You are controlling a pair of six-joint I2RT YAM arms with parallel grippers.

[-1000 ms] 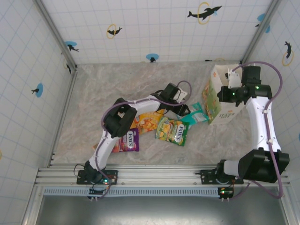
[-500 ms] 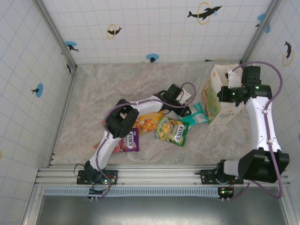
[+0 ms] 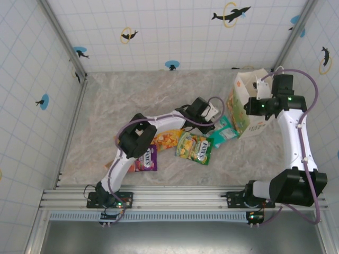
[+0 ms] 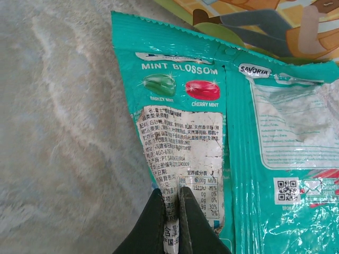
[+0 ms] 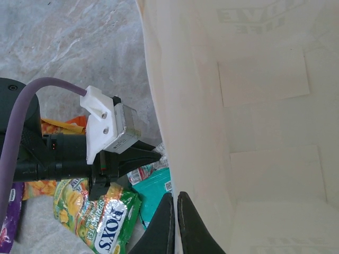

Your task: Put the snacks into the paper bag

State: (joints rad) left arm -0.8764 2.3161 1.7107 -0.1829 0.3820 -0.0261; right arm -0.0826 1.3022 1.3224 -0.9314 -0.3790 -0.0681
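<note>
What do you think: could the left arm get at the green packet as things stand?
Probably not yet: the green packet lies uncovered nearby, but the left hand is shut on the teal packet and must release it first.

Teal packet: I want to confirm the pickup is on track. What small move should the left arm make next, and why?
Probably lift the packet slightly. The left gripper is shut on an edge of the teal packet, which lies on the table beside the paper bag, whose wall the right gripper pinches.

At bottom centre the paper bag (image 5: 265, 106) is pinched by the right gripper (image 5: 176, 197); a green packet (image 5: 103, 222) and a teal packet (image 5: 153, 194) are seen lower left.
</note>
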